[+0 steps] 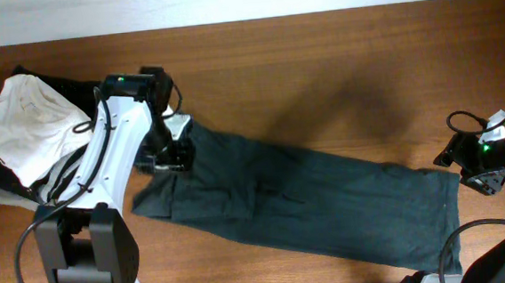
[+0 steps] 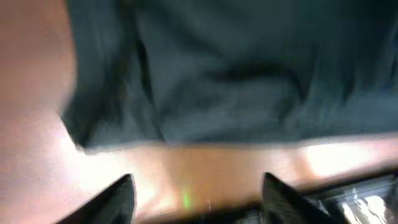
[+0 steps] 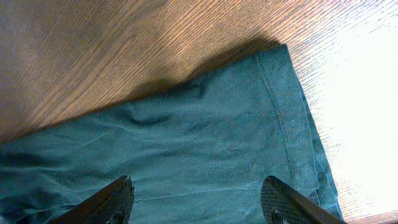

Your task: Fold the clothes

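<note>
The clothes, one dark teal shirt (image 1: 310, 204), lie folded into a long band running diagonally from upper left to lower right on the wooden table (image 1: 318, 65). My left gripper (image 1: 168, 154) hovers at the band's left end. In the blurred left wrist view it (image 2: 198, 198) is open over bare wood, with the shirt's edge (image 2: 236, 74) just ahead of the fingertips. My right gripper (image 1: 470, 169) sits by the band's right end. In the right wrist view it (image 3: 199, 200) is open above the shirt's hemmed corner (image 3: 205, 143), holding nothing.
A heap with a white garment (image 1: 21, 122) on top of light grey and black cloth lies at the table's far left, close behind the left arm (image 1: 115, 151). The table's back edge (image 1: 244, 22) meets a white wall.
</note>
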`<state>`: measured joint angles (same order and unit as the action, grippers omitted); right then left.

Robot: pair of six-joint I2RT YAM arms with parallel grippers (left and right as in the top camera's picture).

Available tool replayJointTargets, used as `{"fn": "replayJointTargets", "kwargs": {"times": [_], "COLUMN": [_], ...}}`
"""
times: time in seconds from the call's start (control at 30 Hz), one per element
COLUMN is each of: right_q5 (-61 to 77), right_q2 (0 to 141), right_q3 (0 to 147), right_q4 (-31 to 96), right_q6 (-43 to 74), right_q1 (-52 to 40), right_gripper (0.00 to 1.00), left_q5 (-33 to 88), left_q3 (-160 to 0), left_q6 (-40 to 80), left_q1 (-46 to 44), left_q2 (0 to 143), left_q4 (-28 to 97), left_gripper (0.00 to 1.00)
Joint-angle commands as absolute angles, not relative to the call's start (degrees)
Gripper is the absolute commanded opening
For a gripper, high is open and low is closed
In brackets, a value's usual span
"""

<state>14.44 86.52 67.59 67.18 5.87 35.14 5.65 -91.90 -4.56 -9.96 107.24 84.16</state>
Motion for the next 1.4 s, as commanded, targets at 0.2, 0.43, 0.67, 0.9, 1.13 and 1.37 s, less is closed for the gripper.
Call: {"fn": "replayJointTargets", "kwargs": {"times": [0.2, 0.43, 0.67, 0.9, 1.13, 1.37], "right_q5": [14.79, 14.79, 14.76, 14.76, 14.74, 6.98], "right_q2": [86.63, 86.63, 86.63, 86.63, 86.63, 88.66], "right_q3": [67.37, 67.37, 67.37, 67.37, 67.37, 67.37], "right_q4": [67.24, 67.09, 67.16, 67.22, 66.98, 57.1], "right_q6": [6.07, 6.07, 6.07, 6.04, 6.04, 10.17], "right_q1": [35.22, 35.22, 35.22, 35.22, 35.22, 35.33], "right_gripper": [0.69, 0.7, 0.7, 0.7, 0.7, 0.7], "left_q5": [1.65, 5.15, 6.5, 8.1, 8.12, 8.16], "left_q3": [-92.25, -92.25, -92.25, -92.25, -92.4, -92.42], "left_q6": [-7.05, -7.38, -7.38, -8.05, -8.03, -8.03], "left_q1": [-9.19, -6.44, -6.11, -5.32, -0.93, 1.39], "left_q2": [112.88, 121.97, 123.11, 123.09, 121.4, 121.14], "left_q4": [57.39, 47.18, 43.38, 50.24, 51.7, 51.75], "left_gripper": [0.64, 0.49, 0.22, 0.0, 0.0, 0.0]}}
